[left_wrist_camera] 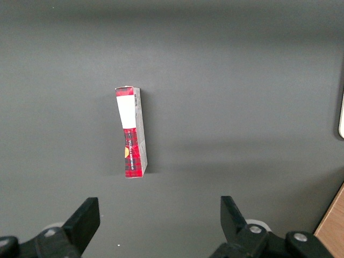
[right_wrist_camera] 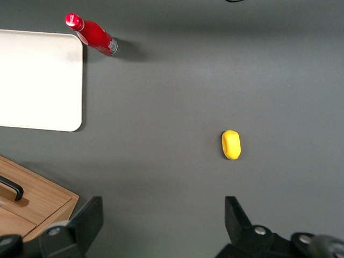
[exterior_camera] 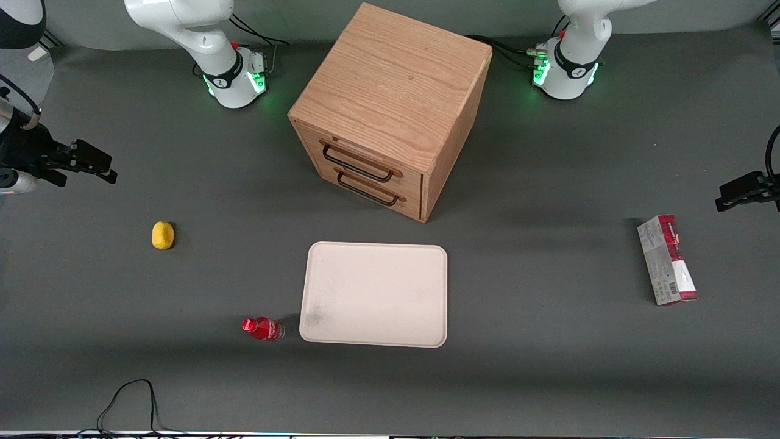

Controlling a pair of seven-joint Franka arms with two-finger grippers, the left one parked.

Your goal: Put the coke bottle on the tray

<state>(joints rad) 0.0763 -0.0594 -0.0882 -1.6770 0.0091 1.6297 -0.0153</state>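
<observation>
We record the coke bottle standing upright on the bench, just beside the tray and apart from it by a narrow gap, next to the tray corner that carries a grey smudge. Its red cap and red body are plain in the right wrist view, where it stands close to the tray's rounded corner. The tray lies flat, nearer to the front camera than the oak cabinet, and nothing rests on it.

We note the end effector held above the bench at the working arm's end, well apart from the bottle and farther from the front camera than it. Its fingers are spread wide with nothing between them.

A small yellow lump lies on the bench between the end effector and the bottle, touching neither. The cabinet shows two drawers, both closed, each with a dark handle. A red-and-grey carton lies toward the parked arm's end of the bench, well apart from the tray.
</observation>
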